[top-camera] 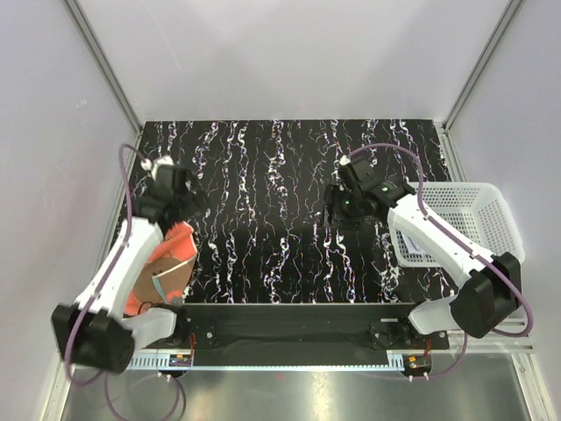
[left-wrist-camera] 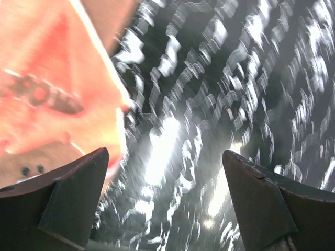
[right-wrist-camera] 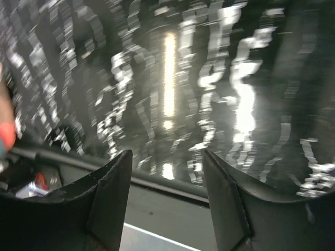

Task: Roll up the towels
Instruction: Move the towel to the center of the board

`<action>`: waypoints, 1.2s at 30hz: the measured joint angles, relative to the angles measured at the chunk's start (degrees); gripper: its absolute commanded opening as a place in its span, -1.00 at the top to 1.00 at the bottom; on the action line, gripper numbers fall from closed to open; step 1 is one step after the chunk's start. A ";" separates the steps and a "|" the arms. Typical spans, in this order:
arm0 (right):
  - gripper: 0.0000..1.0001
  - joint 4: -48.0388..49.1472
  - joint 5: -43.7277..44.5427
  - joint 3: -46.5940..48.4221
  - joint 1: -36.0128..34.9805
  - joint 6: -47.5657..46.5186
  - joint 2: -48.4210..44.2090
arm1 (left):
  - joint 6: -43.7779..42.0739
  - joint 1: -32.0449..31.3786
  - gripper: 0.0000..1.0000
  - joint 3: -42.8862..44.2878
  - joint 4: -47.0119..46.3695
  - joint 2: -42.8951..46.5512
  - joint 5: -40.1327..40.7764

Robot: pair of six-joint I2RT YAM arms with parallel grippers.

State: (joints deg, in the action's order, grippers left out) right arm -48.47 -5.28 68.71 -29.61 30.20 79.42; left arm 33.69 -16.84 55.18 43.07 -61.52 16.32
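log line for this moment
left gripper open, empty | right gripper open, empty | orange towel unrolled, left side | basket far right

Orange towel (top-camera: 181,246) — partly hidden under the left arm (top-camera: 131,254); both wrist views blurred.

The tabletop (top-camera: 263,167) is a glossy black sheet veined in white like marble, and it mirrors lamp glare in both wrist views. The orange towel (top-camera: 178,244) at near left is soft matt cloth with a duller brownish reverse. The basket (top-camera: 482,210) at right is white perforated plastic. The left hand (left-wrist-camera: 163,183) and right hand (right-wrist-camera: 167,178) have fingers (left-wrist-camera: 73,204) of matt black plastic.
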 measured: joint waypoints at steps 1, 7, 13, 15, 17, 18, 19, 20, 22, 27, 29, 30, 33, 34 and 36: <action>-0.28 0.24 0.00 0.59 -2.38 0.74 0.26 | -0.61 4.48 -0.86 1.86 -0.22 -2.71 -1.77; -0.31 2.54 -0.44 -0.79 -9.53 5.38 0.55 | -1.70 20.79 -0.79 10.12 -5.55 -18.43 -7.13; -0.32 5.01 -1.62 -6.49 -11.69 8.11 0.37 | -2.03 24.63 -0.64 17.92 -5.14 -35.95 -7.32; -0.31 5.27 -1.97 -7.30 -11.89 8.28 0.39 | -2.27 25.16 -0.62 21.49 -5.05 -41.81 -7.28; -0.32 5.57 -2.01 -7.34 -12.00 8.24 0.59 | -2.49 25.44 -0.61 24.63 -4.13 -46.01 -7.15; -0.32 5.75 -2.03 -7.34 -12.02 8.22 0.68 | -2.64 25.57 -0.56 25.99 -3.85 -47.47 -7.10; -0.32 5.79 -2.12 -7.34 -12.04 8.20 0.72 | -2.73 25.70 -0.50 27.17 -3.37 -48.48 -7.10; -0.32 5.75 -2.19 -7.34 -12.04 8.17 0.76 | -2.84 25.88 -0.41 28.74 -2.64 -49.62 -7.10; -0.33 5.70 -2.16 -7.34 -12.04 8.02 0.76 | -3.19 26.29 -0.20 31.50 -2.36 -51.54 -7.15; -0.34 5.31 -1.84 -8.85 -12.09 7.80 -0.35 | -3.67 26.99 0.04 33.62 -1.97 -54.47 -7.26; -0.34 5.07 -1.75 -9.64 -12.09 7.80 -1.07 | -3.67 27.06 0.23 33.62 -1.84 -55.21 -7.32; -0.34 4.90 -1.73 -9.94 -12.09 7.80 -1.42 | -3.58 27.12 0.26 33.62 -1.79 -55.47 -7.37; -0.34 4.57 -1.70 -10.47 -12.09 7.80 -2.32 | -3.41 27.26 0.56 33.59 -1.42 -55.89 -7.61; -0.34 4.48 -1.68 -10.62 -12.09 7.82 -2.71 | -3.50 27.30 0.57 33.55 -1.22 -55.91 -7.74; -0.34 4.20 -1.66 -10.95 -12.09 7.82 -3.65 | -3.30 27.39 0.80 33.46 -1.03 -55.91 -7.74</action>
State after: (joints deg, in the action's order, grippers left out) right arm -44.27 -6.94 57.76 -41.69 38.02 75.77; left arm 30.39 10.55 88.64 42.04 -117.43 8.58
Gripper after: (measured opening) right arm 0.668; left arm 0.177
